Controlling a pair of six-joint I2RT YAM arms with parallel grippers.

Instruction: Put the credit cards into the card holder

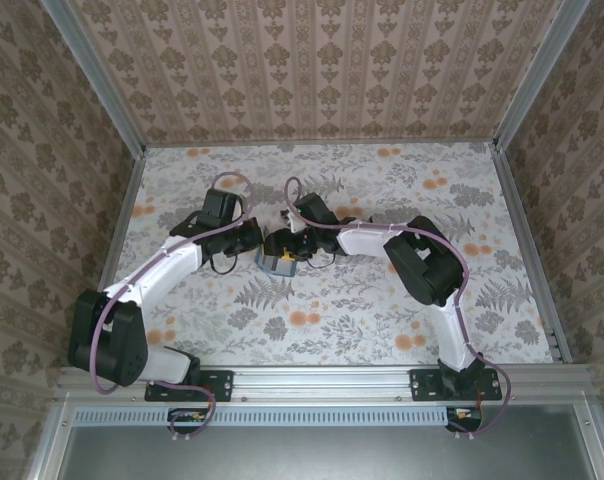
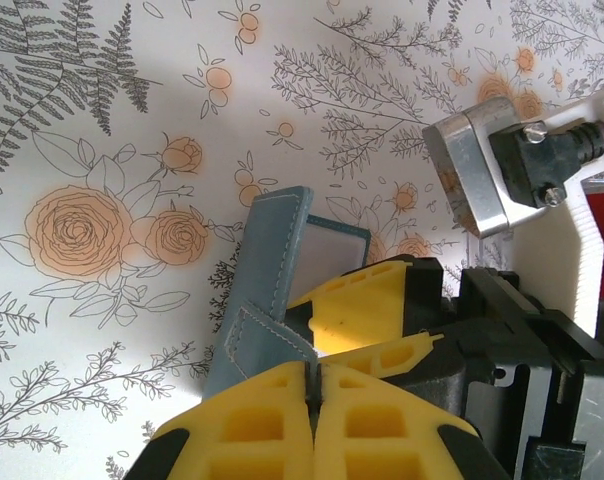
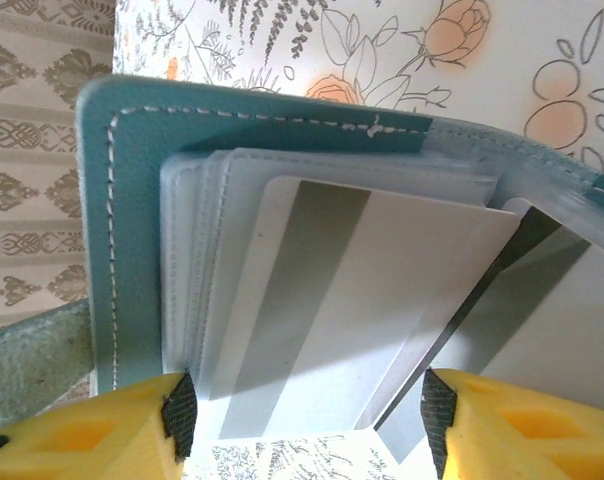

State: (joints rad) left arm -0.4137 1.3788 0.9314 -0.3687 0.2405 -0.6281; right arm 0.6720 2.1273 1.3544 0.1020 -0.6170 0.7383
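nearest, the left claw (image 2: pixel 312 395) is clenched on one flap of the teal-blue stitched folding card holder (image 2: pixel 274 245), likely to keep it open and steady. beyond, the right claw (image 3: pixel 307 408) straddles a pale greyish-white plastic credit card (image 3: pixel 382 290), still open, half inside a clear sleeve (image 3: pixel 207 260), apparently to slide it home. the floral-printed counter (image 2: pixel 102 130) lies behind.

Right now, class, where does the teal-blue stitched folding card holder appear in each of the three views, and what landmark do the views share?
Top external: the teal-blue folding card holder sits mid-table, between the tips of the two arms.
Left wrist: the card holder is at centre, partly opened.
Right wrist: the card holder is at upper left, its panel behind a pale card.
Shared landmark: the floral table cover.
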